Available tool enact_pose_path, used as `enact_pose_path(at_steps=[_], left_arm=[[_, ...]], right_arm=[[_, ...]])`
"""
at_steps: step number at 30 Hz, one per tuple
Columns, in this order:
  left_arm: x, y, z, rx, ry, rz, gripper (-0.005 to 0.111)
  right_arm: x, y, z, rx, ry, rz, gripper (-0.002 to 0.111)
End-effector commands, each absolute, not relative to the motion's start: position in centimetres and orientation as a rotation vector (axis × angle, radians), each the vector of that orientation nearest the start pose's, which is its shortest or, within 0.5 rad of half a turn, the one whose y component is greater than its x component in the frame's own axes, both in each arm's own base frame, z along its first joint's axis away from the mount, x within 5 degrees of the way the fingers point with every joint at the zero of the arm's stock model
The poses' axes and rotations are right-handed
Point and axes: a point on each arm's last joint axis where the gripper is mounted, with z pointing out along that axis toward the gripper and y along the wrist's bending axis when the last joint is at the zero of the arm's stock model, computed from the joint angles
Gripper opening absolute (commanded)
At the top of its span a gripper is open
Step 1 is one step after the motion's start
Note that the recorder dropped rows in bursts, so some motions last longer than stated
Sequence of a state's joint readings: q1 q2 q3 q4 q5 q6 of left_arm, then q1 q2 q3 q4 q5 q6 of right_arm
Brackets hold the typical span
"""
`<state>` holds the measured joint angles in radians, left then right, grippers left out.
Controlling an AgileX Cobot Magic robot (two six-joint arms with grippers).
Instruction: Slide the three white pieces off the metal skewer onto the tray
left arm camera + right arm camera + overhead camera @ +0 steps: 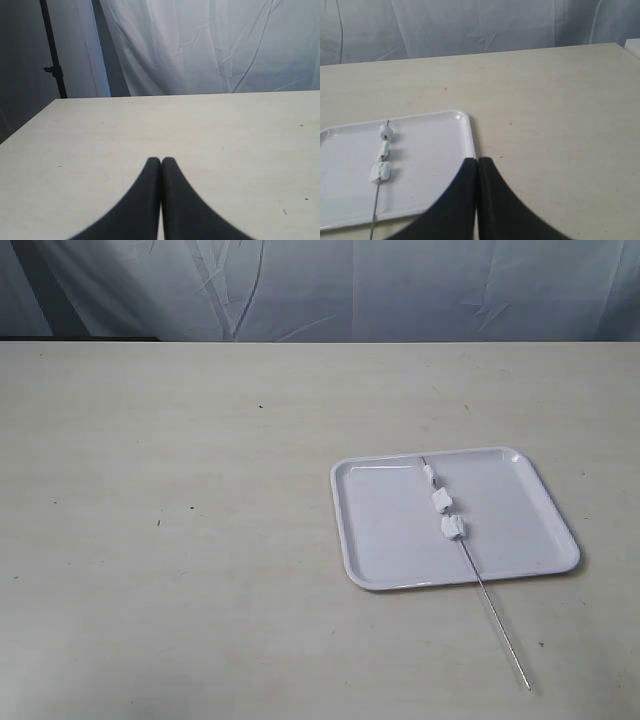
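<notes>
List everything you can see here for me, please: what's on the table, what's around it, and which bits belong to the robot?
table: one, pale beige, fills most of the scene.
tray: one, glossy white, on the table, right of the middle in the exterior view.
metal skewer: one, silvery grey, lying across the tray, with its near end sticking out past the rim over the table.
white pieces: three, white, threaded in a row on the skewer, above the tray.
cloth backdrop: one, wrinkled, pale grey-blue, behind the table.
stand: one, black, upright beyond the table's corner, seen in the left wrist view.
left gripper: one, black, shut, over bare table.
right gripper: one, black, shut, by the tray's edge.
</notes>
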<state>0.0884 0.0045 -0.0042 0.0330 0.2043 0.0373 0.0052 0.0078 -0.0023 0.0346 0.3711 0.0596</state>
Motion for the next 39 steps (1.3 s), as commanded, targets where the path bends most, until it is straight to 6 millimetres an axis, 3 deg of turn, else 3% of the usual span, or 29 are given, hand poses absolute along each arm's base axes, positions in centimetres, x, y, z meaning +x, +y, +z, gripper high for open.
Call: enact_pose_path(at_steps=[1,32,36,39], left_arm=[[5.6,0.5,19.6,-0.020,1.678,0.123,0.000],[5.6,0.6,19.7,-0.013,1.669,0.133,0.000],[5.6,0.5,20.7,-0.013,1.559,0.129,0.000],[5.5,0.4,22.3,-0.008,1.378,0.131,0.000]], right_arm=[[5.3,0.1,18.0,0.075,1.847,0.075,-0.001],[5.3,-0.1,18.1,0.024,1.836,-0.003,-0.001],[5.5,-0.1,18.9,0.020,1.746,0.000,-0.001],[5.6,-0.1,20.1,0.017,1.621,0.008,-0.001]])
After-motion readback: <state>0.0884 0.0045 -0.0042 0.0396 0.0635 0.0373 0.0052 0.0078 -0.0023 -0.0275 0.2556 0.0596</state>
